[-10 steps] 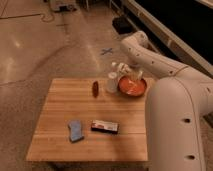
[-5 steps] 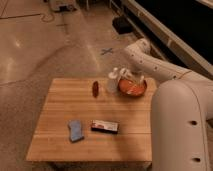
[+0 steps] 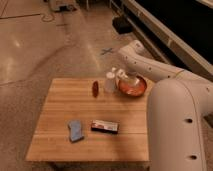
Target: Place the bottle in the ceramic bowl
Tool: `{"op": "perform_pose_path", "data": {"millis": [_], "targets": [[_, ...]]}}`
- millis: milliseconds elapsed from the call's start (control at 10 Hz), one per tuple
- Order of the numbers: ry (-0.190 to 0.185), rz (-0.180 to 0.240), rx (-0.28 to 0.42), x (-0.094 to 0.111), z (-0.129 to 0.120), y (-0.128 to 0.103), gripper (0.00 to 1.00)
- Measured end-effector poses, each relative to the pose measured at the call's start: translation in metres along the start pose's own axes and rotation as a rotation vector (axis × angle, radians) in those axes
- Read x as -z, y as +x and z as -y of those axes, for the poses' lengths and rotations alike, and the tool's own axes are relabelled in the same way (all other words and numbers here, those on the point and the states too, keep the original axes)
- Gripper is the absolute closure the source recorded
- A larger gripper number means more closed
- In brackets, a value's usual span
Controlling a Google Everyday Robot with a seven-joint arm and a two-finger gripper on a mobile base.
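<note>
Where pincer point(image 3: 121, 76) hovers: glossy round ceramic bowl point(image 3: 134, 89), clear bottle point(image 3: 123, 80).

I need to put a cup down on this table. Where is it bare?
The table's left half is bare, left of the blue item. The far right corner is crowded: white container, ceramic bowl, gripper at its rim.

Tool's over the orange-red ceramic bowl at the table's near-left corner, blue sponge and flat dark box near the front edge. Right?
Not quite. In the camera view the round orange-red ceramic bowl sits at the far-right corner of the wooden table, not the near-left. The rest holds: the tool is over the bowl, and the blue sponge and flat dark box lie near the front edge.
</note>
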Motion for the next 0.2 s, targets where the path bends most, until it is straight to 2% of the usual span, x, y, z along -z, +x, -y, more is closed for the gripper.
{"op": "perform_pose_path", "data": {"millis": [200], "targets": [[0.003, 0.007, 0.000, 0.0018, -0.0031, -0.0093, 0.31]]}}
